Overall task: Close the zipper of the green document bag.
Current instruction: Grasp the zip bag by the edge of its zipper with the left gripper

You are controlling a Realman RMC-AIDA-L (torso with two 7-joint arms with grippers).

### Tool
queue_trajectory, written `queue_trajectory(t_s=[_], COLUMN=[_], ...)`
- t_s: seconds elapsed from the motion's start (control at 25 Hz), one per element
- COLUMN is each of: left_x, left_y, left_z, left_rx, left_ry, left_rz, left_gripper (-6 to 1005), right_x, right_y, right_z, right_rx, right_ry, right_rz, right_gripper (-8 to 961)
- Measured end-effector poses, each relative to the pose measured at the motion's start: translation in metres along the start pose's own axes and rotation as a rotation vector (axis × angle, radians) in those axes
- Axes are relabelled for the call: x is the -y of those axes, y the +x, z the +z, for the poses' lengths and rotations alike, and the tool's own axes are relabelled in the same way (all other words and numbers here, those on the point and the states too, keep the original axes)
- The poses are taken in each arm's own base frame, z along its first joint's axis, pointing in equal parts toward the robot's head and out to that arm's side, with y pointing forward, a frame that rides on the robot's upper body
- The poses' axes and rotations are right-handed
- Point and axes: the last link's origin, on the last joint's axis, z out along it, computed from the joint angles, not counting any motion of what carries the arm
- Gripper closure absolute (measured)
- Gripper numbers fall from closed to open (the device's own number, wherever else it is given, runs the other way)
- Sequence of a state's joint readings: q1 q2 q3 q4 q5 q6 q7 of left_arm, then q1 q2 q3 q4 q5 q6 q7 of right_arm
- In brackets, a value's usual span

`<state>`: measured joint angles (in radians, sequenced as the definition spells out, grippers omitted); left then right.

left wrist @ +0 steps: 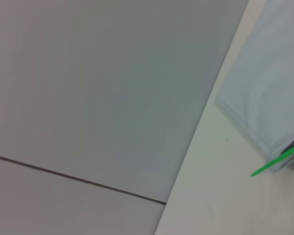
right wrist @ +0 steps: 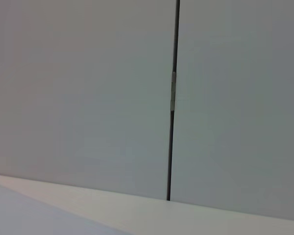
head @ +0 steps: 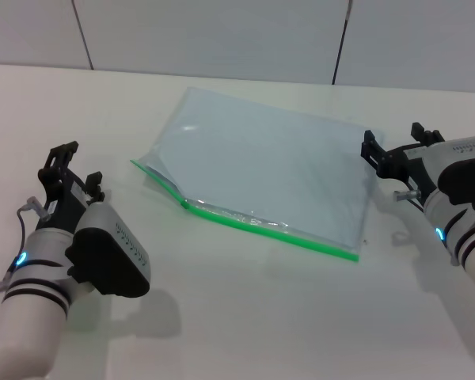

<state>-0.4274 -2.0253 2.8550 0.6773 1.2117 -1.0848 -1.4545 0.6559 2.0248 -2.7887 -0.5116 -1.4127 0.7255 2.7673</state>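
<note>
The green document bag [head: 269,162], a pale blue see-through pouch, lies flat in the middle of the white table. Its zipper [head: 293,235] is a bright green strip along the long edge nearest me. At the strip's left end the two sides gape apart up to about [head: 184,204]. My left gripper [head: 77,168] hovers open to the left of the bag, nothing between its fingers. My right gripper [head: 394,137] stands open just off the bag's right edge, also holding nothing. The left wrist view catches a corner of the bag [left wrist: 269,93] and the zipper's tip [left wrist: 279,160].
The white table [head: 245,317] runs back to a grey panelled wall [head: 222,36] with dark seams. The right wrist view shows mostly that wall [right wrist: 88,98] and a strip of table [right wrist: 186,218].
</note>
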Motion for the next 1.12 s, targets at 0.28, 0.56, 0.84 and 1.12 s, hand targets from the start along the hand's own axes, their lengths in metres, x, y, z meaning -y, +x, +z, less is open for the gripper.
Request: queue_trajectory(t_s=[0.28,0.56,0.84,1.12], left_x=[0.001,-0.002,-0.002,-0.002], left_y=[0.003,0.007,0.016,0.021], left_z=[0.009,0.013,0.018,0.023], left_rx=[-0.006,-0.01,-0.037,-0.056], left_ry=[-0.014,-0.047,-0.059,-0.077], left_rz=[0.033,0.118,0.151,0.167], left_gripper=[356,357,376,386], right_x=[0.0,-0.001,-0.003,-0.004], right_y=[0.0,0.0,0.0,0.0], right_z=[0.0,0.0,0.002,0.002], right_rx=[0.0,-0.002,-0.015,-0.015], right_ry=[0.0,-0.003,-0.014,-0.017], right_rz=[0.001,0.001,-0.003,-0.002], right_gripper=[161,164,166,168])
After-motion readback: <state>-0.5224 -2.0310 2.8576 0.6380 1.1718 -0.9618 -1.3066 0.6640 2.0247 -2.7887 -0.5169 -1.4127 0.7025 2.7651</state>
